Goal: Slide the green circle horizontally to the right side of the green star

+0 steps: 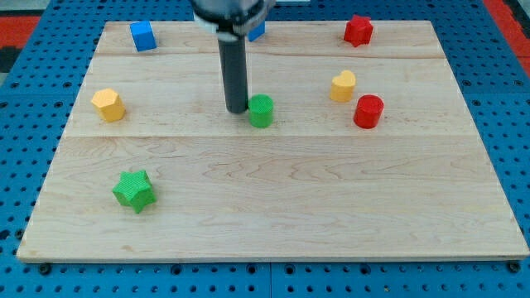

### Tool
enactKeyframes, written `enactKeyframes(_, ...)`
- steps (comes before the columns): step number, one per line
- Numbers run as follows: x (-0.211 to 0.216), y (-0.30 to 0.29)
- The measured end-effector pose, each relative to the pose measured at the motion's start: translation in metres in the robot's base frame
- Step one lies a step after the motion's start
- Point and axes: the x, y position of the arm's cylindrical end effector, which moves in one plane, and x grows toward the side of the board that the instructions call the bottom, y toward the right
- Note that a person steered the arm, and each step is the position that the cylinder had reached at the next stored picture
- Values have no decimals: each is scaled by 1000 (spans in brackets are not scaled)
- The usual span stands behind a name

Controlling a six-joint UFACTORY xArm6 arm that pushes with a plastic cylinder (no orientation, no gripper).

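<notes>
The green circle [262,110] lies near the middle of the wooden board, a little towards the view's top. The green star [134,190] lies at the lower left, well apart from it. My tip [237,110] stands just left of the green circle, touching or almost touching its left side. The dark rod rises straight up from there to the view's top edge.
A blue cube [143,36] is at the top left, another blue block [257,33] sits half hidden behind the rod. A yellow hexagon [108,104] is at the left. A yellow heart [343,85], a red cylinder [368,111] and a red block [358,30] are at the right.
</notes>
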Motion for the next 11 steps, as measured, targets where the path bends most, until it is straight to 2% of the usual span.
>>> enactKeyframes(1, -46, 10)
enactKeyframes(2, -48, 27)
enactKeyframes(3, 13, 55)
enactKeyframes(4, 19, 38)
enactKeyframes(8, 52, 48)
enactKeyframes(10, 93, 46)
enactKeyframes(11, 93, 46)
